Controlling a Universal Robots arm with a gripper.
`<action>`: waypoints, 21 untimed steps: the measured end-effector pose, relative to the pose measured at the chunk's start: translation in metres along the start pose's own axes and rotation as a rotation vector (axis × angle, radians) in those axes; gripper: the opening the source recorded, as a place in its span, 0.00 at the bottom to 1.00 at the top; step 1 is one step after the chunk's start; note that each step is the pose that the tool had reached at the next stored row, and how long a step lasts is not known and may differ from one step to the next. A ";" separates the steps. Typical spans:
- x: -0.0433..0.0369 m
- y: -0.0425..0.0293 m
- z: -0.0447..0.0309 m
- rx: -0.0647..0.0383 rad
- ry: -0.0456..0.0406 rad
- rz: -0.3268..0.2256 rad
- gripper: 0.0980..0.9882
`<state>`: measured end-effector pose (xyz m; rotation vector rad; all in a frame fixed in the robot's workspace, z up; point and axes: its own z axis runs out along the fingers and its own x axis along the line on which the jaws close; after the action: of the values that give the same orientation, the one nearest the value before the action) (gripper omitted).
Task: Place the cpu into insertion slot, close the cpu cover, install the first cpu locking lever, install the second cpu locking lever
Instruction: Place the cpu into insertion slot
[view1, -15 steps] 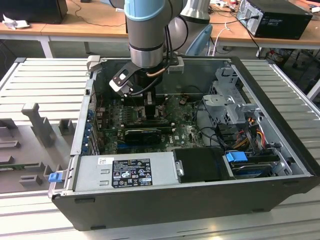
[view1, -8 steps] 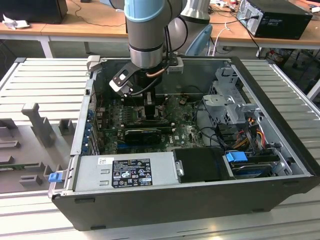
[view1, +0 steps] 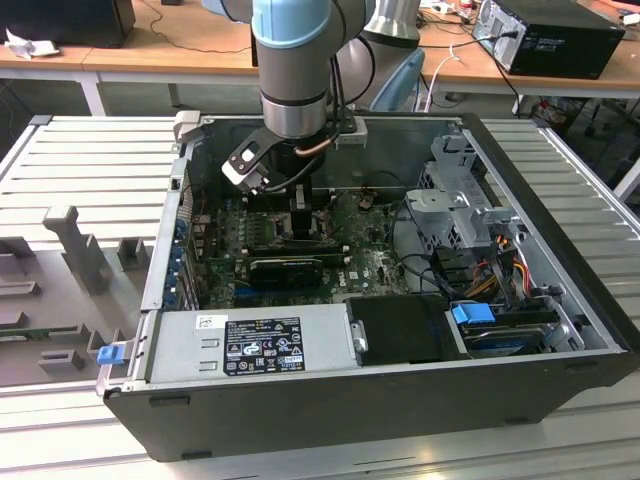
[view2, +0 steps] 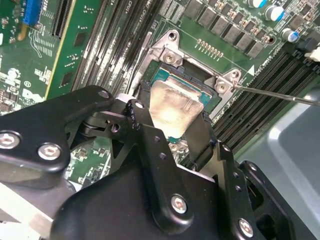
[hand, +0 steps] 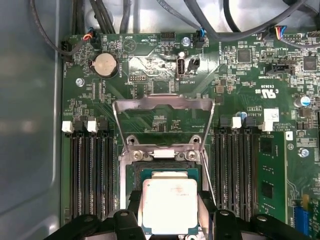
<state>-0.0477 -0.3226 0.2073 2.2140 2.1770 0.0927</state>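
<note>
My gripper is shut on the cpu, a tan-grey square chip held by its two side edges between the black fingers. The cpu sits low over the insertion slot, whose silvery rim shows around it; I cannot tell whether it touches the socket. The cpu cover stands swung open beyond the socket, a motherboard patch showing through its window. A thin wire locking lever sticks out past one socket corner. In the exterior view the gripper reaches down into the open computer case.
Dark memory slots flank the socket on both sides. A long black expansion card lies nearer the power supply. A drive cage and cable bundles fill the exterior view's right. A coin cell sits beyond the cover.
</note>
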 end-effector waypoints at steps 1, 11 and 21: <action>0.0000 -0.0001 0.0013 0.000 0.0000 0.000 0.48; 0.0022 -0.0003 0.0075 0.001 -0.0011 -0.001 0.48; 0.0022 0.0003 0.0067 0.001 -0.0012 -0.001 0.57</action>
<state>-0.0470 -0.3203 0.2007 2.2128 2.1778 0.0905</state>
